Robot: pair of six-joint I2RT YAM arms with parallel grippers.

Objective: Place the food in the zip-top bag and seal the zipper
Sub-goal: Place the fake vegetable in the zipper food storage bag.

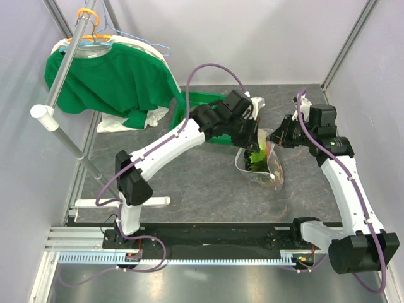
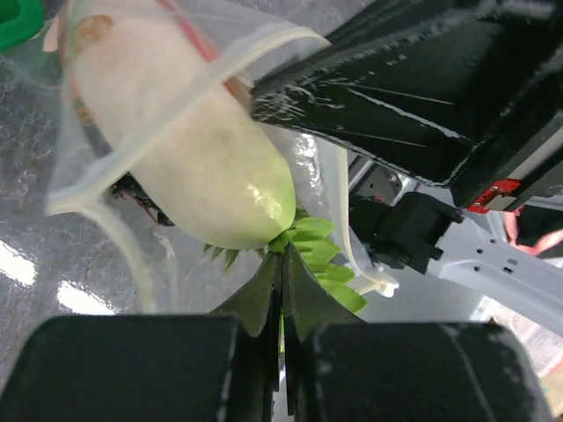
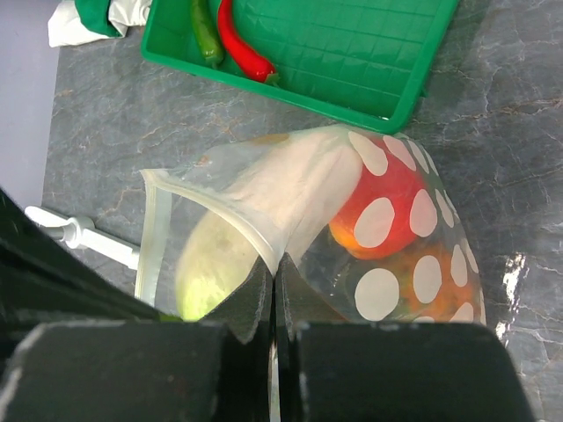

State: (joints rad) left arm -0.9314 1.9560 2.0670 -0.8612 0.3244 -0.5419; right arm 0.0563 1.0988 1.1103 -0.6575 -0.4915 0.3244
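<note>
Mid-loading. Pinching bag [image 3: 387, 220] rim in closed right gripper [image 3: 273, 283], frame centre; gripping leaves [image 2: 321, 255] of white vegetable [image 2: 202, 167] in left gripper [image 2: 281, 264], half inside. Next: let go, fetch chili [image 3: 242, 44] from tray [image 3: 352, 53], upper left.

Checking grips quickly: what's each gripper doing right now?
Left gripper: closed on the white vegetable, leafy end.
Right gripper: closed on the bag rim.

One zip-top bag [image 3: 299, 176] sits mid-way across the worktop [image 1: 189, 183] with four pieces of food inside — one white oblong vegetable [image 2: 202, 167], one red tomato [image 3: 387, 198], one orange piece [image 3: 405, 299], one dark bunch. One green tray [image 3: 352, 53] by the far edge carries two more — one red chili [image 3: 242, 44], one green pepper [image 3: 204, 35]. One green shirt [image 1: 107, 79] hangs at the far left corner.
</note>
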